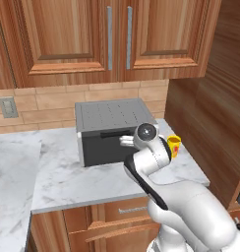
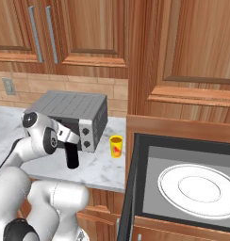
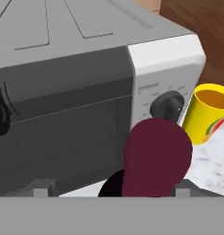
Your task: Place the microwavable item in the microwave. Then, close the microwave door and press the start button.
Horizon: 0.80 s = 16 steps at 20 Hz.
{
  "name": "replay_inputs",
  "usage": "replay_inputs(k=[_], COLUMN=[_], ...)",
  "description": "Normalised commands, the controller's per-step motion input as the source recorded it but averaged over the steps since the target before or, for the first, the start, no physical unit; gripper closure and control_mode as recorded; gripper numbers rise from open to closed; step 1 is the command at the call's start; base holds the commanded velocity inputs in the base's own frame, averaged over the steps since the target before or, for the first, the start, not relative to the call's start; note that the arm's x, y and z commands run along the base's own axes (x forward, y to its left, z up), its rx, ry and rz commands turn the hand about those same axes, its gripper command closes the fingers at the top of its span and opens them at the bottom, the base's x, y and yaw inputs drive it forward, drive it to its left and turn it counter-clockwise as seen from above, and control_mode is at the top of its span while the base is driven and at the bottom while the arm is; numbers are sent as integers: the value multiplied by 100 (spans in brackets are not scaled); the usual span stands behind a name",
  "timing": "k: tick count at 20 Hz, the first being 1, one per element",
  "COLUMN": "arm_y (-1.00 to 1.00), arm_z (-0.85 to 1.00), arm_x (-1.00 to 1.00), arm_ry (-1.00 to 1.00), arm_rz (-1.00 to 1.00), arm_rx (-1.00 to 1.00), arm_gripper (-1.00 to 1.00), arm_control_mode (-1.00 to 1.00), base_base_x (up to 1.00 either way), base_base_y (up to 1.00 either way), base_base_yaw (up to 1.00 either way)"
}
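Right now the small yellow mug with a red mark (image 3: 208, 112) sits to the right of the gripper (image 3: 114, 188) in the hand view, and further off, past the white knob panel of the grey two-knob toaster oven (image 3: 63, 92). A dark wine bottle w/ maroon top (image 3: 155, 160) stands betw. the finger tips, blocking the straight line to the mug. The jaws are spread wide; the right tip is just beside the bottle, the left one well apart from it, so prob. not clamped on anything.

The mug (image 2: 116, 145) stands on the white marble counter (image 2: 102, 169), just beside the toaster oven's (image 2: 74, 113) knob end, betw. it and the wood cabinet side. It is upright — long axis vertical, mouth up, red mark toward the cameras. Can't tell where the handle is.

The wide grey-framed microwave (image 2: 183, 141) is at the lower right of the right base view, open, w/ its white round plate (image 2: 197, 188) bare.

My read: the hand needs to shift right and forward, clear of the bottle — then come down on the mug (image 1: 174, 145).
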Motion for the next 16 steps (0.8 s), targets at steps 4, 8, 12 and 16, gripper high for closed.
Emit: replay_inputs(k=[4, 8, 12, 16], arm_y=[2, 0, 0, 0], arm_z=[23, 70, 78, 75], arm_x=[-21, -30, -26, -31], arm_ry=[0, -1, 0, 0], arm_rz=[4, 3, 3, 0], arm_rx=[0, 0, 0, 0], arm_gripper=[-100, -100, -100, -100], arm_control_mode=[-100, -100, -100, -100], base_base_x=[0, 0, 0, 0], base_base_y=[0, 0, 0, 0], base_base_yaw=[0, 0, 0, 0])
